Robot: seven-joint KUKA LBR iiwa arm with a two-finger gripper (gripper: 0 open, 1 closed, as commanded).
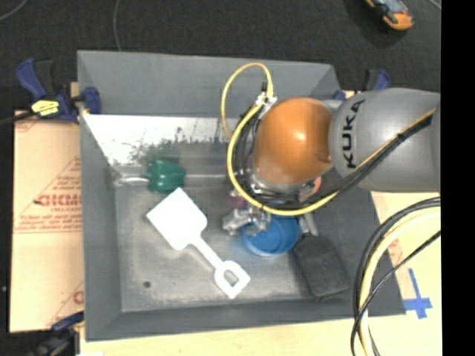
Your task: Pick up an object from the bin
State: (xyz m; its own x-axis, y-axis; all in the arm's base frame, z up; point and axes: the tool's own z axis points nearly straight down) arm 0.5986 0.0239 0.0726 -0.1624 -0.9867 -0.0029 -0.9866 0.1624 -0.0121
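My gripper (241, 219) sits low in the middle of the bin, just under the orange cover, with its metal tips showing at the left rim of a blue round cup-like thing (272, 237). A white toy shovel (187, 230) lies to the left of the gripper, its handle pointing toward the front of the bin. A black rectangular sponge-like block (320, 266) lies right of the blue thing, near the front right corner.
A green rounded thing (164, 174) rests at the back left of the bin floor, against the rear wall. The arm and its yellow cables cover the bin's right half.
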